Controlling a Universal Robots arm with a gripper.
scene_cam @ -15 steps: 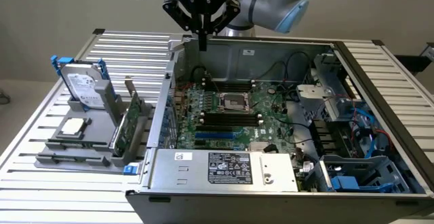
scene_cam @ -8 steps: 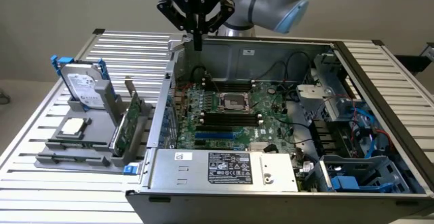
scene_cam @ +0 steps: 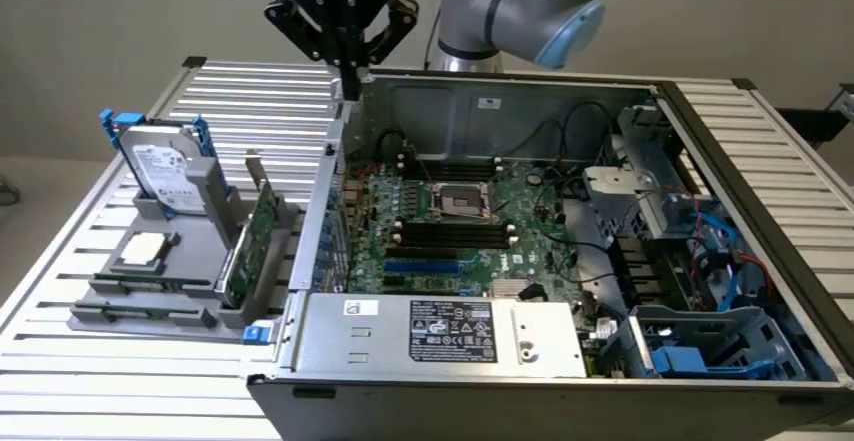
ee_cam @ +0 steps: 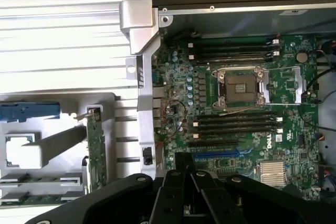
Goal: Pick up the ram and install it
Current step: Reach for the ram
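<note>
Exterior view: my end effector [scene_cam: 350, 76], closed and empty, hangs over the computer case [scene_cam: 507, 111] corner; the ram [scene_cam: 147, 283], a long narrow dark-green stick, lies in the grey holder [scene_cam: 187, 266] at the exterior view's left.

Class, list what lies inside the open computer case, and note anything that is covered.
Inside the case: a green motherboard with a CPU socket, black slots, and cables. The grey power supply covers whatever lies beneath it.

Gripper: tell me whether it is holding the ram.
No, the gripper hangs empty by the case, and the ram lies in the grey holder.
</note>
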